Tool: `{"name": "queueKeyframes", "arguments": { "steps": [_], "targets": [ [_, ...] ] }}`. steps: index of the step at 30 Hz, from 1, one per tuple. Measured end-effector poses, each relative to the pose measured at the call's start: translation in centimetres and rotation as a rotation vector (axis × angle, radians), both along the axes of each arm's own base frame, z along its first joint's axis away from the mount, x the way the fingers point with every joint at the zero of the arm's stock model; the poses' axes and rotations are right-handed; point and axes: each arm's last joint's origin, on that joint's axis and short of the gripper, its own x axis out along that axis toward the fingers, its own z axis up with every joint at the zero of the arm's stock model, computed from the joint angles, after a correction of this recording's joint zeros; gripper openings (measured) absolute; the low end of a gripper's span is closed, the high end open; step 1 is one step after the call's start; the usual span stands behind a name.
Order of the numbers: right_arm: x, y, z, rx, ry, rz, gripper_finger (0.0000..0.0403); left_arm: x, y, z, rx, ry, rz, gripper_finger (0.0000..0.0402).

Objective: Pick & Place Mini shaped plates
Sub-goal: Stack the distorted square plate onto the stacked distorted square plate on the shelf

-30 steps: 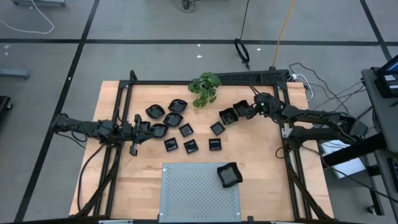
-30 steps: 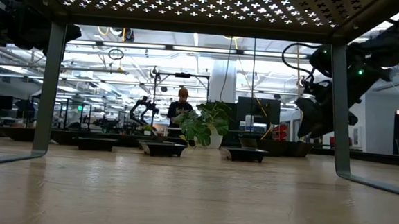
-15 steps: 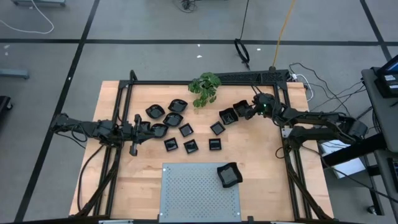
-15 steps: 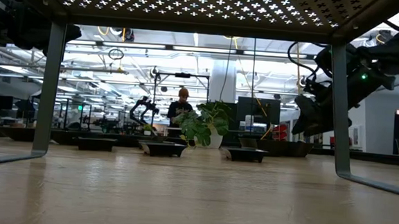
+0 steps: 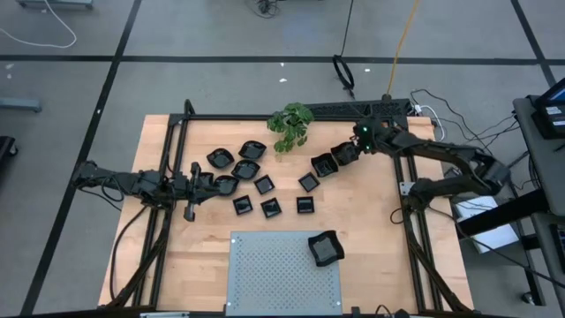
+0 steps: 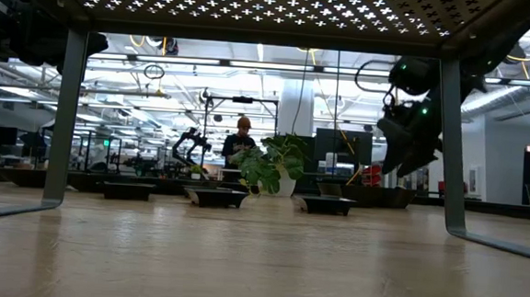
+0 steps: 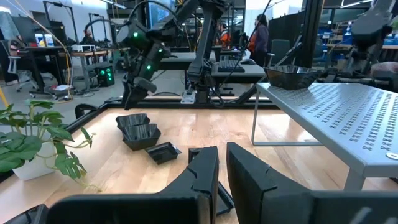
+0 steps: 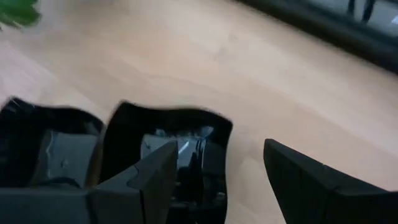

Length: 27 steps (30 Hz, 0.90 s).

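I'm looking down on the pale wooden table (image 5: 371, 238) — small black plates (image 5: 265, 185) scattered across its middle, a few bunched toward the left side, two touching near the right arm. A leafy green plant (image 5: 291, 124) sits at the far edge — a grey perforated panel (image 5: 274, 269) stands at the near edge on legs

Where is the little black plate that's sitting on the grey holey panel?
Seen from above, that plate sits on the grey panel's right edge, nearer the right arm.

Grey floor (image 5: 221, 35) w/ dark lines; ceiling strip lights (image 6: 252, 65).
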Motion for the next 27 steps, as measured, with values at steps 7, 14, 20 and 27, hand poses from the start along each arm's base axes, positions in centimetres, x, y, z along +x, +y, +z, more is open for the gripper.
{"name": "queueKeyframes", "arguments": {
  "steps": [7, 14, 20, 27],
  "targets": [
    [0.2, -0.8, -2.1, 0.066, 0.054, -0.023, 0.0228, 0.0, 0.0, 0.0, 0.000, 0.000, 0.000, 0.0035],
    [0.7, -0.5, -2.2, 0.062, 0.051, 0.001, 0.0228, 0.0, 0.0, 0.0, 0.000, 0.000, 0.000, 0.0035],
    [0.5, 0.0, -2.8, 0.056, 0.080, 0.010, 0.0228, 0.0, 0.0, 0.0, 0.000, 0.000, 0.000, 0.0035],
    [0.2, 0.2, -3.4, 0.028, 0.086, -0.013, 0.0228, 0.0, 0.0, 0.0, 0.000, 0.000, 0.000, 0.0035]
  ]
}}
